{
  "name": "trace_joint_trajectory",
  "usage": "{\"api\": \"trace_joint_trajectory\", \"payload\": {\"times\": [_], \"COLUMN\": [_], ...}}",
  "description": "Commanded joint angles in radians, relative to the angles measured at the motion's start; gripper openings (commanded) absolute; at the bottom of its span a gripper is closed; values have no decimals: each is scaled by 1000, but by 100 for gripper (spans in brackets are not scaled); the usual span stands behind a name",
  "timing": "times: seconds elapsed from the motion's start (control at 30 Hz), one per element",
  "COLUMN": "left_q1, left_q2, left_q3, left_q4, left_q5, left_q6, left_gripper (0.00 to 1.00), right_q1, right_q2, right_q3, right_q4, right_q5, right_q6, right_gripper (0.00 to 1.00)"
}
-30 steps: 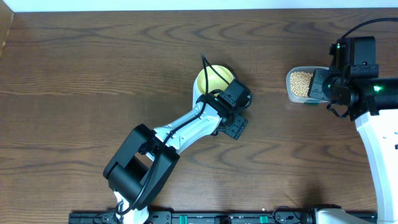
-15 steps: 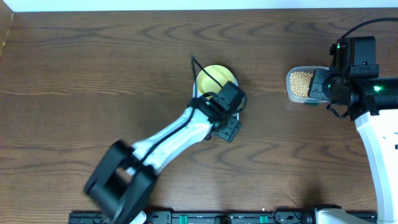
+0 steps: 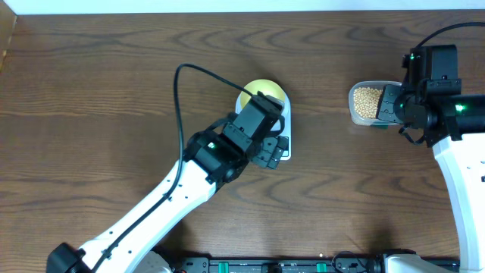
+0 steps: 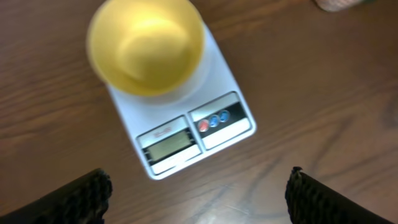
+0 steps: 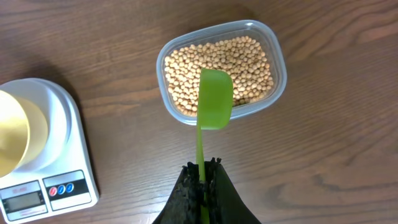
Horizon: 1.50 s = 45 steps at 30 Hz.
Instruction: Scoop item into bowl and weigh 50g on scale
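Observation:
The pale yellow bowl (image 4: 146, 46) stands empty on the white scale (image 4: 186, 134), whose display and red and blue buttons face my left gripper (image 4: 199, 186). That gripper is open, raised above the scale, with nothing between its fingers. From overhead it (image 3: 267, 138) covers part of the scale (image 3: 286, 121) and bowl (image 3: 261, 91). My right gripper (image 5: 202, 171) is shut on the handle of a green scoop (image 5: 214, 99), its cup hanging over the tan beans (image 5: 249, 59) in the clear tub (image 5: 277, 87).
The tub (image 3: 355, 114) sits at the table's right, about a hand's width from the scale. The left arm's black cable (image 3: 178, 98) loops over the wood left of the bowl. Dark wooden table all round.
My left gripper has opened wider and pulled back from the bowl, which stays on the scale; the left arm has swung. The right arm and scoop have not moved.

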Motion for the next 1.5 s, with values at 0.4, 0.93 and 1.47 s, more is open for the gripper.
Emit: {"api": "trace_joint_trajectory", "payload": {"times": [0.4,0.93,1.47], "left_q1": [110,112,112], "left_q2": [-23,-167,-259], "left_q3": [13,111,111], "left_q4": [-45,-206,-267], "left_q5": [-106,-7,-8], "left_q6": [-70,-70,-44], "left_gripper": [100,100,99], "right_q1": [-5,-5,-113], "right_q2": [-14,-8,48], "right_q3": [27,27,26], "right_q4": [-16,-52,-48], "right_q5": [91,154,145], "right_q6": [-6,-5,-9], "right_gripper": [1,1,1]}}
